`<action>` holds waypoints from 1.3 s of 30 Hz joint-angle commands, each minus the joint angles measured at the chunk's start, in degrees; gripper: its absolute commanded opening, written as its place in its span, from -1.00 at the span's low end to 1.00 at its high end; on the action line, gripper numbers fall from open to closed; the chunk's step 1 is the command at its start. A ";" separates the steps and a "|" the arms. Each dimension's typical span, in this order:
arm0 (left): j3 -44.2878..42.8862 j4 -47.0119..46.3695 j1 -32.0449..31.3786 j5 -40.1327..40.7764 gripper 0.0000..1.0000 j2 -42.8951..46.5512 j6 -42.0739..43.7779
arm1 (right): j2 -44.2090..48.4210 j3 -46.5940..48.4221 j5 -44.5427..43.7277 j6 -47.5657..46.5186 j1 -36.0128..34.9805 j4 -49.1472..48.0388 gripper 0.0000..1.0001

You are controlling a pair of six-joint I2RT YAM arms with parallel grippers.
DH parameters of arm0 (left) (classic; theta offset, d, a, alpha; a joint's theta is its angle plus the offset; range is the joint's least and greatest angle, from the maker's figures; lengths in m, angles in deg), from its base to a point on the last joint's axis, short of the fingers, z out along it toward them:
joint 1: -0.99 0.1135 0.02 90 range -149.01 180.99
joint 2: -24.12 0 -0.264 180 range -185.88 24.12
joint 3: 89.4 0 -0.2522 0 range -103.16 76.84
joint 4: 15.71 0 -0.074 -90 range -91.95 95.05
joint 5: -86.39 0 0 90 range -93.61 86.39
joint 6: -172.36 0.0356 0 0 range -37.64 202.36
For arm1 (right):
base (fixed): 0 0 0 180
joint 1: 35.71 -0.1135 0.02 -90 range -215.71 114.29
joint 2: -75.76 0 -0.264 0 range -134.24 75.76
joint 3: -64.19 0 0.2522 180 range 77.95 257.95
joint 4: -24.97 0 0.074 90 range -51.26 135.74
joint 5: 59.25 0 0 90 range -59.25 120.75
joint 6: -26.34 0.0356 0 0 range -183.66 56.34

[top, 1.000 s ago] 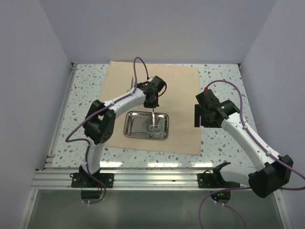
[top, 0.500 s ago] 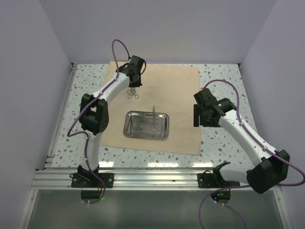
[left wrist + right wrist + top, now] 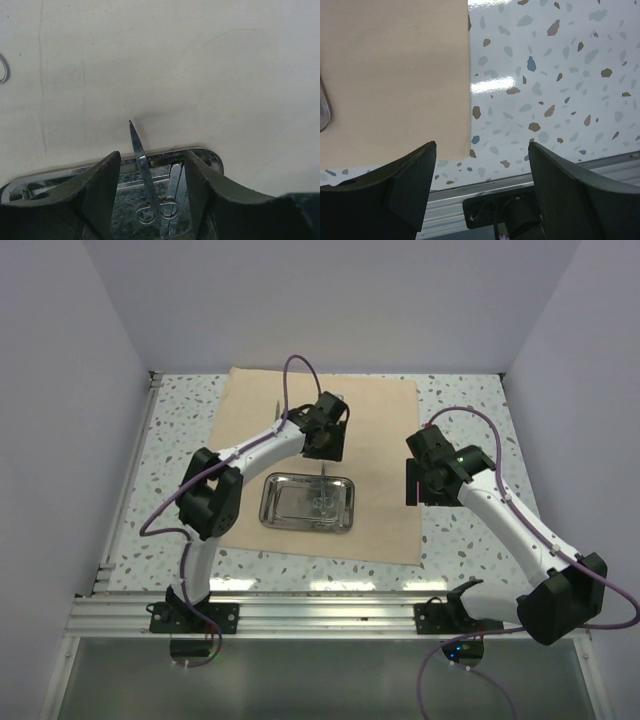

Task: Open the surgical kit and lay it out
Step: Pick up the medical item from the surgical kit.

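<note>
The tan cloth wrap (image 3: pixel 375 420) lies spread flat on the table, with the steel tray (image 3: pixel 275 502) on it. My left gripper (image 3: pixel 325 440) hovers over the tray's far rim. In the left wrist view the left gripper (image 3: pixel 152 155) is open. Between its fingers (image 3: pixel 102 190), untouched, scissors (image 3: pixel 145 175) lie in the tray (image 3: pixel 212 156) with the tip over the rim. A second thin instrument (image 3: pixel 174 186) lies beside the scissors. A metal ring handle (image 3: pixel 3 70) shows on the cloth (image 3: pixel 175 65) at the left edge. My right gripper (image 3: pixel 415 485) is open and empty.
In the right wrist view the right gripper (image 3: pixel 481 145) hangs over the speckled table (image 3: pixel 560 75), just past the cloth's right edge (image 3: pixel 395 75). The aluminium rail (image 3: pixel 320 615) runs along the near edge. Walls enclose the table on three sides.
My left arm swung to the cloth's far left with a ring-handled instrument, came back over the tray's far rim without it, and its jaws opened. The right arm barely moved.
</note>
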 commanded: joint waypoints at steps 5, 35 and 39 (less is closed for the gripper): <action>-1.42 -2.27 0.84 1.55 0.12 -1.88 -1.77 | 1.30 0.76 -1.31 -0.97 0.16 0.17 0.57; -3.16 1.06 0.93 3.30 -1.00 -5.49 0.68 | 0.51 3.65 -1.84 0.26 0.16 0.35 0.57; -8.00 2.91 3.12 3.66 -1.00 -4.61 3.32 | -0.54 4.80 -1.49 0.53 0.16 -0.01 0.57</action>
